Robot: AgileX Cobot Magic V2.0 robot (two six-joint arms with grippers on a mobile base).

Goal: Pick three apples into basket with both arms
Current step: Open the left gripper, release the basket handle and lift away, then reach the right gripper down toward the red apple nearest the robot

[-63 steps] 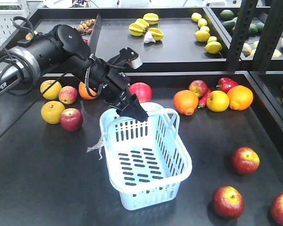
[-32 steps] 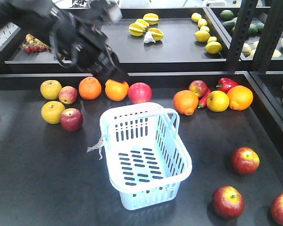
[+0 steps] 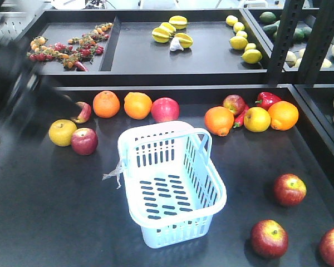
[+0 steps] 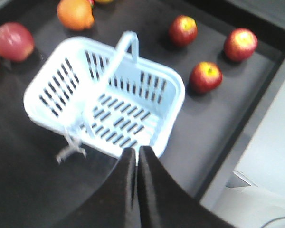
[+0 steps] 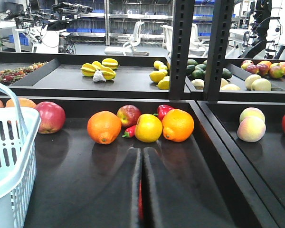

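The bulky black left arm (image 3: 22,92) shows as a dark blur left of the pale-blue slotted plastic basket (image 3: 156,128). Its dark left gripper (image 4: 137,151) points down toward that basket, jaws pressed together, empty. The dark right gripper (image 5: 141,152), right of the basket, has its jaws together too.

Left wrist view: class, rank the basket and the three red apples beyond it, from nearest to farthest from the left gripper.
1. Basket, just past the left gripper.
2. Lowest apple, beside the basket's right corner.
3. Upper-middle apple and upper-right apple, farthest back: too close to call.
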